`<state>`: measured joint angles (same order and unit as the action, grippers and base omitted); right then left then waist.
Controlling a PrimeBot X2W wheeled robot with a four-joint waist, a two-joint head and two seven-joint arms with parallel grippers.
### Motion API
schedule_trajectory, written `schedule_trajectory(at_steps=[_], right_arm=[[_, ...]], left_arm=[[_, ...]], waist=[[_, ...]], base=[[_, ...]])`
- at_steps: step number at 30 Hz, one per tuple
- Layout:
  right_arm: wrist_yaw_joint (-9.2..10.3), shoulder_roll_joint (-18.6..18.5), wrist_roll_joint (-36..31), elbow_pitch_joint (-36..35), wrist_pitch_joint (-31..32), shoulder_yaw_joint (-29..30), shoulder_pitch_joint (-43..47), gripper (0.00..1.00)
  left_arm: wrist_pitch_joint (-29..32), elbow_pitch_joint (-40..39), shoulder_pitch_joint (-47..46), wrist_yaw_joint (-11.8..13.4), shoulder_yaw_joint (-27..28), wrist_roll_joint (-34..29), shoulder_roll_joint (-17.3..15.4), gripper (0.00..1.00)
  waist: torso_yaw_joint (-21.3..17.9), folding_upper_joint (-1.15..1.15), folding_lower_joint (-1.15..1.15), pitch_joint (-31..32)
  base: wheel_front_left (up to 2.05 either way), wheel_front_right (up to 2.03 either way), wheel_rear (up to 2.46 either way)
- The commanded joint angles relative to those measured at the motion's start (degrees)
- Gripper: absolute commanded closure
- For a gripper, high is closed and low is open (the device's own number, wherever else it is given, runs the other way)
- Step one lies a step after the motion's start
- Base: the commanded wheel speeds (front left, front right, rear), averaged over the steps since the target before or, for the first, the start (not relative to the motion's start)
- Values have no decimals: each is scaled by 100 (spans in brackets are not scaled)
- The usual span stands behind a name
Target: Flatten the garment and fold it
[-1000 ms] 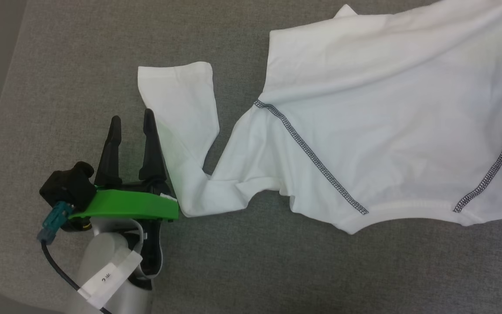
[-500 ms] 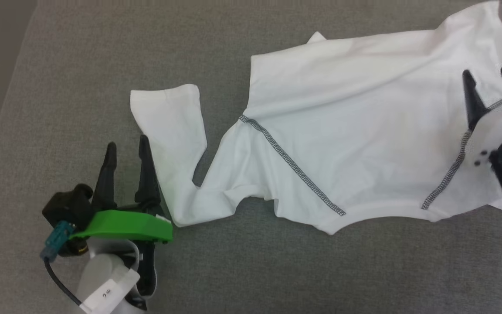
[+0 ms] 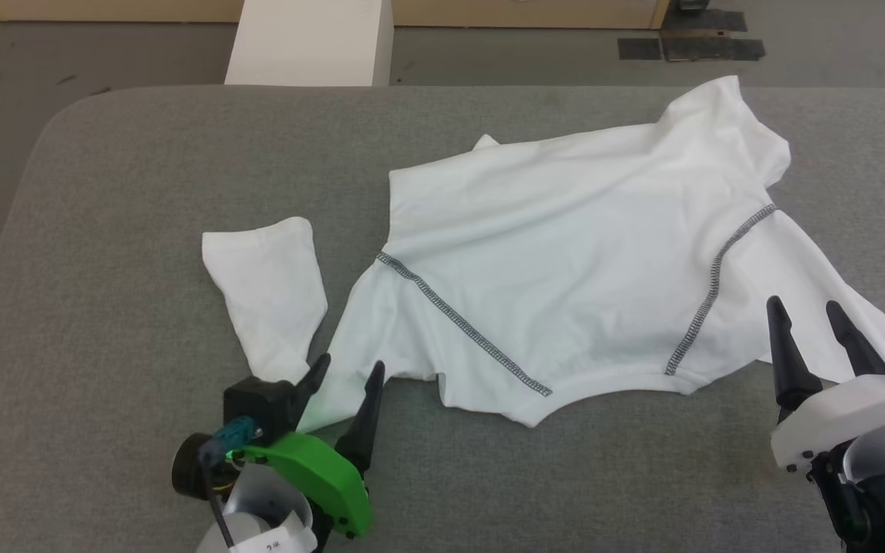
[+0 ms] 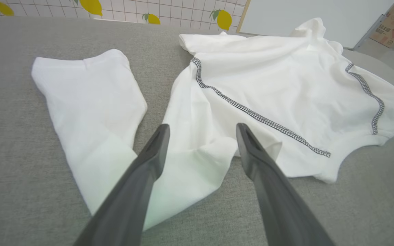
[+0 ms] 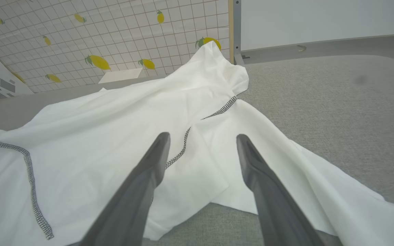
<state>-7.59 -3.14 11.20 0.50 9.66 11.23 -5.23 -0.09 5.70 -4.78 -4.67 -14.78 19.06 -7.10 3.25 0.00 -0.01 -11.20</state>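
Observation:
The garment [image 3: 558,253], a white long-sleeved shirt with dark stitched shoulder seams, lies spread but wrinkled on the grey table [image 3: 104,230]. Its neckline faces the near edge. One sleeve [image 3: 270,288] bends back on the left; the right side bunches up toward the far edge. My left gripper [image 3: 350,369] is open over the sleeve's bend, nothing held. In the left wrist view the left gripper [image 4: 200,128] hovers over that fold of the garment [image 4: 268,82]. My right gripper [image 3: 803,307] stands open at the garment's right sleeve edge. In the right wrist view the right gripper [image 5: 202,136] is above the garment [image 5: 115,136], empty.
A white box [image 3: 308,42] stands on the floor beyond the table's far edge. A wall panel with lemon prints [image 5: 91,37] is behind it. Bare grey table surface lies left of the sleeve and along the near edge.
The head camera has tilted up, showing the table's far edge. My right gripper came into view, opened and drew back to the near right. My left gripper shifted right onto the sleeve's bend.

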Motion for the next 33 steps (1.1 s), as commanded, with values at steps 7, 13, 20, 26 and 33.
schedule_trajectory(at_steps=[7, 13, 20, 26, 33], right_arm=[[10, 24, 346, -150, 4, -219, 228, 0], [10, 25, 436, -129, -67, -283, 232, 0], [10, 25, 525, -31, -120, -300, 285, 0], [10, 25, 498, 23, -114, -187, 331, 0], [10, 26, 373, 77, 69, -109, 372, 0]], left_arm=[[1260, 589, -132, 225, -207, -391, -443, 0], [2051, 992, -271, 778, 38, -432, -540, 38], [1853, 846, -167, 1199, 682, -103, -632, 100], [1463, 590, -16, 1517, 1471, 174, -950, 100], [957, 632, -135, 1568, 1898, 416, -1016, 39]], waist=[[-346, 0, 1, 105], [-451, 0, 1, 45], [-493, 0, 1, 80], [-439, 0, 1, 126], [-394, 0, 1, 106]], base=[[0, 0, 0], [0, 0, 0], [0, 0, 0], [0, 0, 0], [0, 0, 0]])
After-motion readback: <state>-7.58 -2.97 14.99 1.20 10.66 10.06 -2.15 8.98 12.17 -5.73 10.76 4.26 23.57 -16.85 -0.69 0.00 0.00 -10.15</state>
